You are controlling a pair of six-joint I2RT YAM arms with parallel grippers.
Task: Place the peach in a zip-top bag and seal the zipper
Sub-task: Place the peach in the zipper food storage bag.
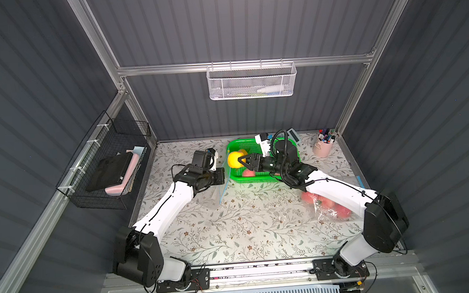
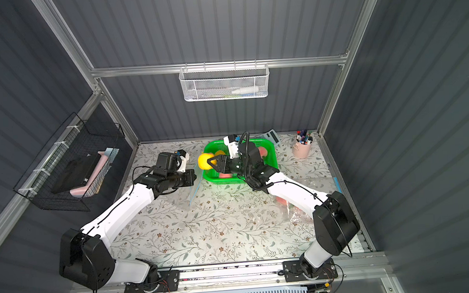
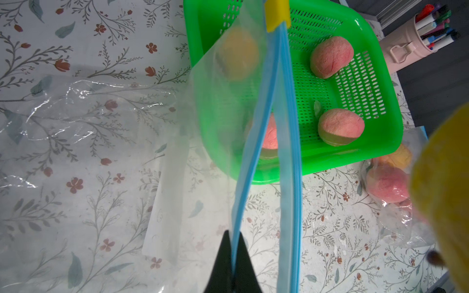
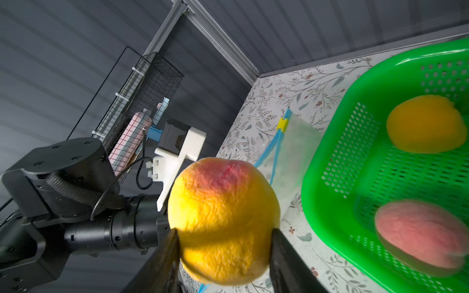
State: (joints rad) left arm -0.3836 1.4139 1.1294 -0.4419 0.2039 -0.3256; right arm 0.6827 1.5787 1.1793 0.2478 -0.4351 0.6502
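A yellow peach [image 1: 234,159] [image 4: 223,203] with a red blush hangs above the left rim of the green basket [image 1: 265,176], and my right gripper [image 1: 242,162] [image 4: 224,232] is shut on it, one finger on each side. Just left of it, my left gripper [image 1: 222,176] [image 3: 234,234] is shut on one blue zipper lip of the clear zip-top bag [image 3: 223,114] [image 1: 221,190]. The bag is lifted at that lip. Its two blue strips stand apart, meeting at the yellow slider [image 3: 276,12]. The peach [image 3: 446,192] shows large in the left wrist view, beside the bag's mouth.
The basket [image 3: 380,149] holds more peaches, three pink ones [image 3: 331,57] [image 3: 341,126] and a yellow one [image 4: 426,124]. A second bag of pink peaches [image 1: 327,205] lies under my right arm. A pink pen cup [image 1: 323,145] and a calculator [image 1: 293,134] stand at the back right.
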